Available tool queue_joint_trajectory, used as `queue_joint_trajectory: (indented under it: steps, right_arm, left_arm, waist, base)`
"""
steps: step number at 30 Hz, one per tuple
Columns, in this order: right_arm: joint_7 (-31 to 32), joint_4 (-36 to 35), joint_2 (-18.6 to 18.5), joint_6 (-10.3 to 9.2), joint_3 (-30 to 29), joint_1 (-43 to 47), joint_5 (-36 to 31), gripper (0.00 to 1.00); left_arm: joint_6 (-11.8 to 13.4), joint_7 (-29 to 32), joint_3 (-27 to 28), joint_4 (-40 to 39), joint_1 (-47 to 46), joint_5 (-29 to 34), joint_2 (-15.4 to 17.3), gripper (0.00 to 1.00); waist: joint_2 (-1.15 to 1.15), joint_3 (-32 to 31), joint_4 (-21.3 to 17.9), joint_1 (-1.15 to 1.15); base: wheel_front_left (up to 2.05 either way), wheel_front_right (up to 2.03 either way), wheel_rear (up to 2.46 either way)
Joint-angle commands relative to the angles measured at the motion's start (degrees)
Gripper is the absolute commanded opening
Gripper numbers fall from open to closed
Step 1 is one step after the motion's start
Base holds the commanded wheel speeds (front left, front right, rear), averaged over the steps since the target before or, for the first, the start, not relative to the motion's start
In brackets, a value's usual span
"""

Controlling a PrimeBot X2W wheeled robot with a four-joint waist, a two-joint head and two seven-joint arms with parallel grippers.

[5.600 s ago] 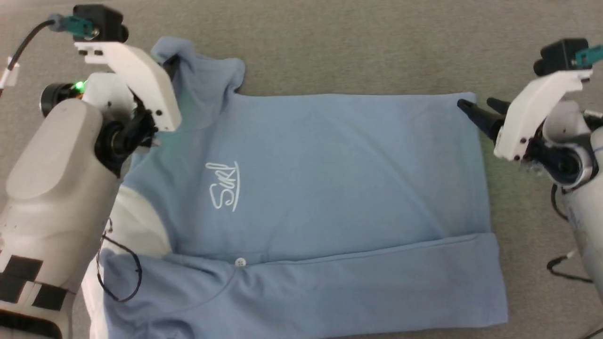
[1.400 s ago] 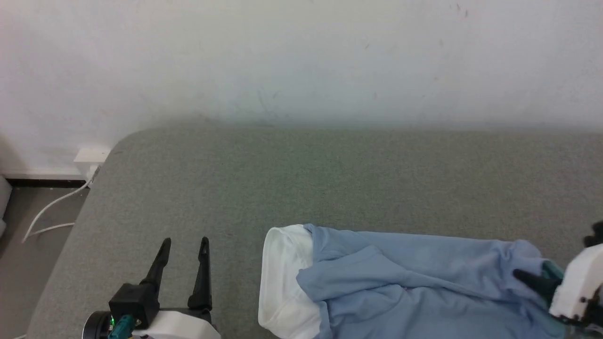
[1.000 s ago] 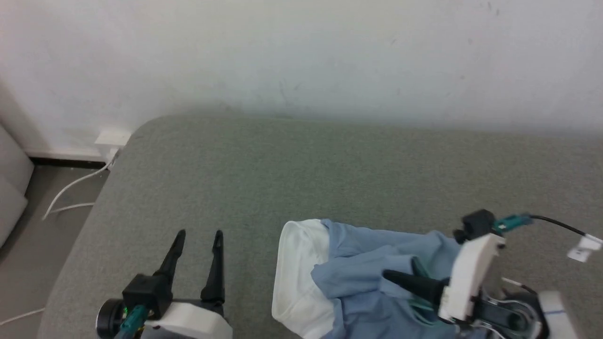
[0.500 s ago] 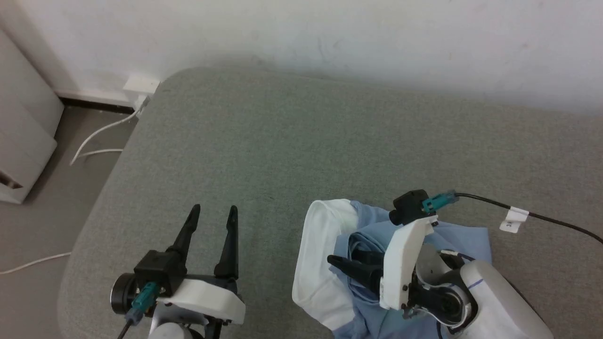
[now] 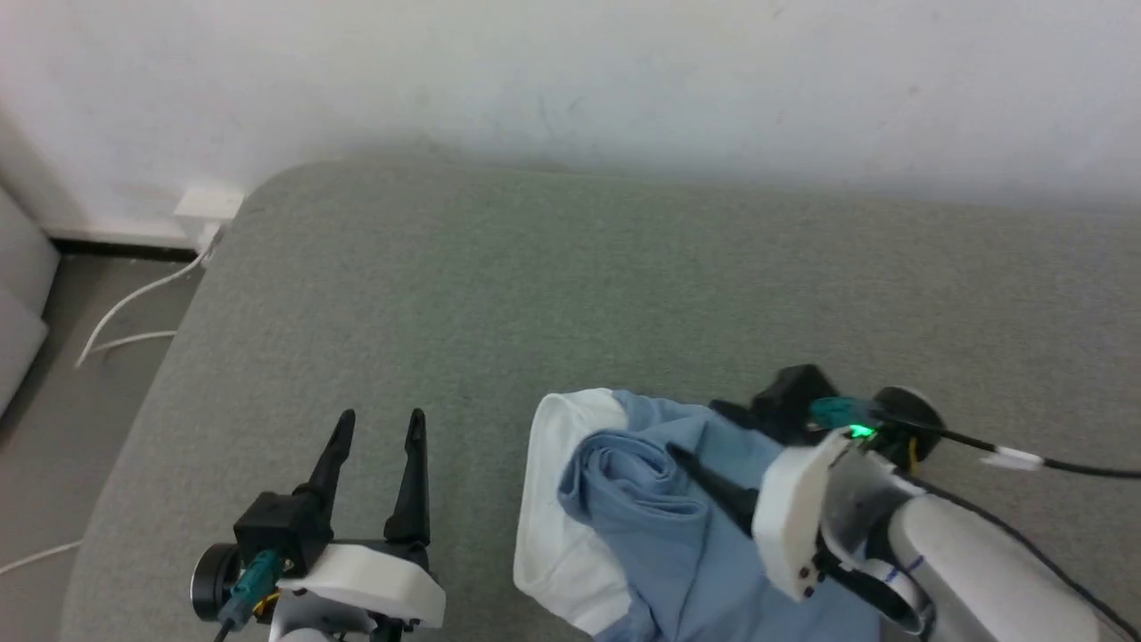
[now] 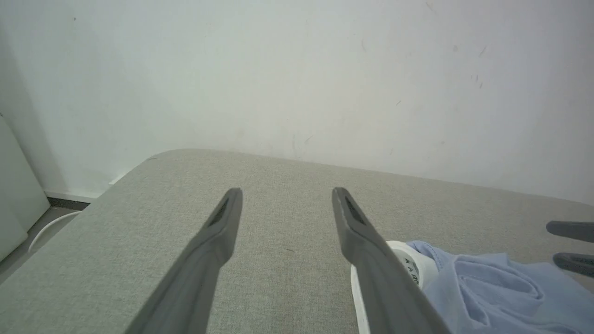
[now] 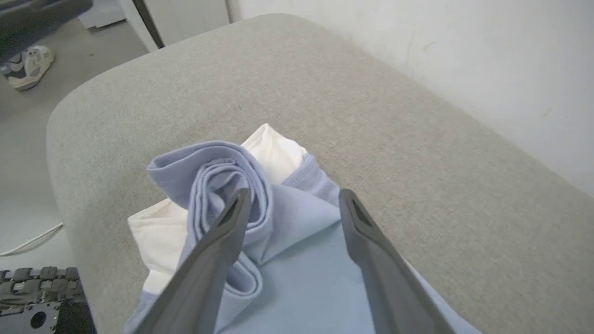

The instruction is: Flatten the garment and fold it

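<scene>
Evidently the left end effector [image 5: 379, 419] had its two dark fingers spread wide with nothing between them, pointing out over bare grey fabric of the counter [image 5: 535, 294]. In the left wrist view the same spread fingers [image 6: 286, 192] framed only that grey cloth and the pale wall [image 6: 297, 69] beyond. The light blue shirt [image 5: 660, 535] lay bunched on the counter just to the right of this end effector and apart from it.

The right end effector [image 5: 695, 428] was over the shirt, its fingers likewise parted and pinching nothing. Seen from the right wrist, the gap between its fingertips [image 7: 294, 194] showed flat blue cloth [image 7: 297, 278]. A rolled fold [image 7: 218, 176] of the shirt sat at the tip of the left-hand finger (whether the finger touched it could not be told). A white section [image 7: 274, 148] of the shirt lay ahead of those fingertips, toward the counter's rounded corner.

Past the counter's edge, off to the left end effector's left, a white cable [image 5: 134, 299] trailed across the floor from a wall outlet [image 5: 209, 203]. A shoe [image 7: 25, 67] stood on the floor in the right wrist view's far corner.
</scene>
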Motion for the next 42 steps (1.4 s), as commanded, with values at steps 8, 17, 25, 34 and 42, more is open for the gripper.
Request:
queue_joint_trajectory:
  steps: [8,17,25,34,42]
  right_arm:
    - [-14.0,-4.6,1.9,-0.05,-18.4,10.3,-9.1,1.0]
    - [-20.2,-12.8,7.0,-0.05,-36.0,22.4,-13.5,1.0]
    - [-9.3,-12.4,11.0,-0.05,-54.3,29.1,-7.4,1.0]
    - [19.1,-1.6,10.4,-0.05,-65.1,25.8,8.4,1.0]
    - [35.7,6.6,16.8,-0.05,-64.2,17.4,24.2,1.0]
  left_arm:
    - [1.5,-0.3,1.9,-0.7,1.6,-0.1,0.3,1.0]
    - [2.8,-0.3,4.5,-1.1,3.2,-0.6,1.4,1.0]
    - [3.1,-0.3,5.6,-1.4,3.2,-1.1,2.1,1.0]
    - [2.6,-0.3,5.0,-1.6,1.4,-0.5,1.6,1.0]
    - [2.0,-0.3,4.6,-1.9,-0.9,0.7,0.8,1.0]
  waist:
    - [0.0,-2.9,-6.9,0.01]
    - [0.0,-3.5,-9.1,0.01]
    - [0.0,-2.1,-9.3,0.01]
    - [0.0,0.3,-7.3,0.01]
    - [0.0,3.3,-4.7,0.01]
  base:
    - [0.0,0.0,0.0]
    - [0.0,0.0,0.0]
    - [0.0,0.0,0.0]
    - [0.0,0.0,0.0]
    - [0.0,0.0,0.0]
